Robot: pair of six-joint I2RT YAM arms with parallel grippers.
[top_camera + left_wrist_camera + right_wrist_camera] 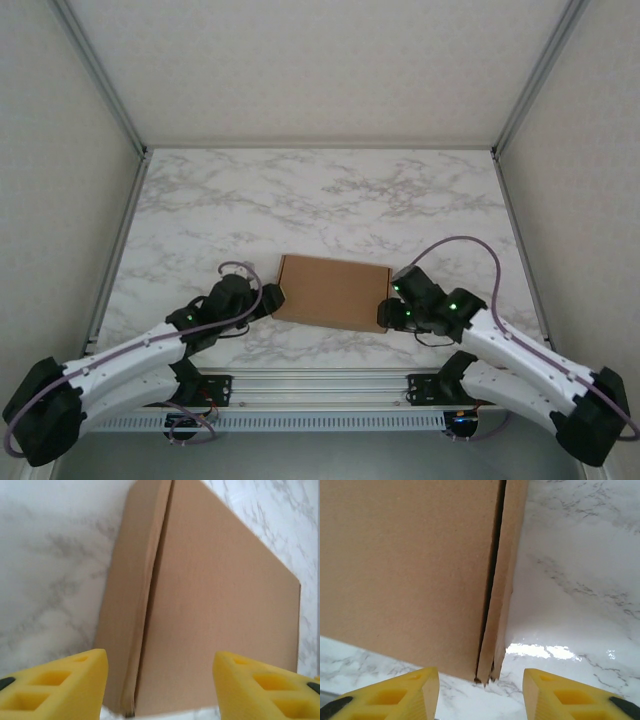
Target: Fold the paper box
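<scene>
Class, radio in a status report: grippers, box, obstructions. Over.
Left gripper open at paper box left edge. Right gripper open at right edge. Box flat on table, lid down. Nothing obstructing.

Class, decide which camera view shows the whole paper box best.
Top external: the paper box lies whole, its full outline in frame. The wrist views each crop it, showing one side edge up close.

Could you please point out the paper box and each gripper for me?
paper box [333,292], top external view, middle of its top panel.
left gripper [160,662], left wrist view, midway between its yellow fingers.
right gripper [480,677], right wrist view, midway between its yellow fingers.
</scene>
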